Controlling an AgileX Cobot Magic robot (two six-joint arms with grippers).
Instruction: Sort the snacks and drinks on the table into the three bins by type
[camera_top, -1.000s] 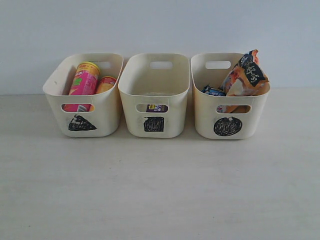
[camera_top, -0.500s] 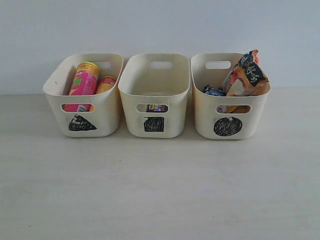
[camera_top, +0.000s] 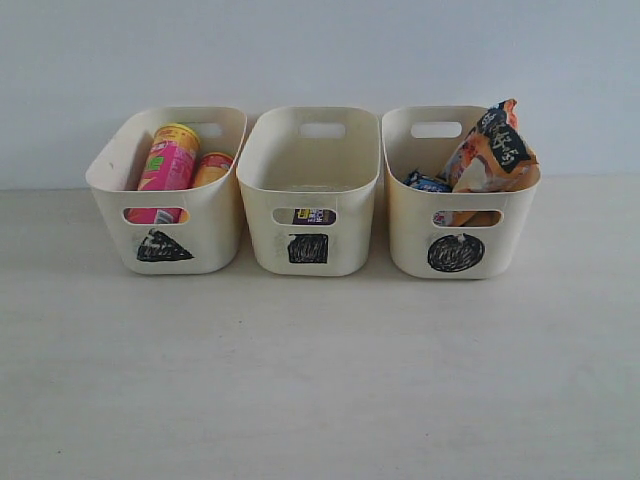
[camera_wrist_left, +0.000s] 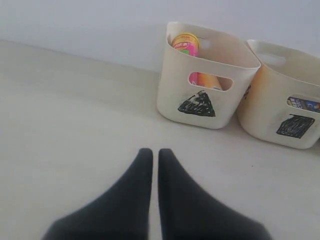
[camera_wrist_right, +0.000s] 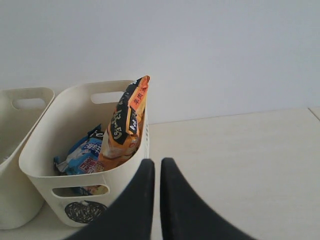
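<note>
Exterior view: three matching cream plastic bins stand in a row near the back of a pale beige surface (camera_top: 320, 380) with faint wood grain. Each bin has smooth walls, rounded corners and slot handles.

The triangle bin (camera_top: 215, 235), on the left, carries a black scribbled triangle. Two cylindrical tubes lean inside it: a pink chip tube (camera_top: 168, 165) with a yellow cap and, just beside it, a shorter-showing yellow chip tube (camera_top: 210, 168).

The square bin (camera_top: 260, 240), in the middle, bears a scribbled square. A dark purple carton (camera_top: 312, 216) shows only through the front slot.

The circle bin (camera_top: 410, 240), on the right, bears a scribbled circle. A crinkly blue packet (camera_top: 428, 182) lies low inside. An orange-and-white packet (camera_top: 495, 150) with a black panel rises above the rim, creased and leaning.

In the left wrist view, the left gripper (camera_wrist_left: 155, 152) has two smooth, dark, tapering fingers pressed nearly together. It holds nothing and sits over bare surface, apart from the triangle bin.

In the right wrist view, the right gripper (camera_wrist_right: 157, 162) is likewise closed and empty, near the front of the circle bin.
</note>
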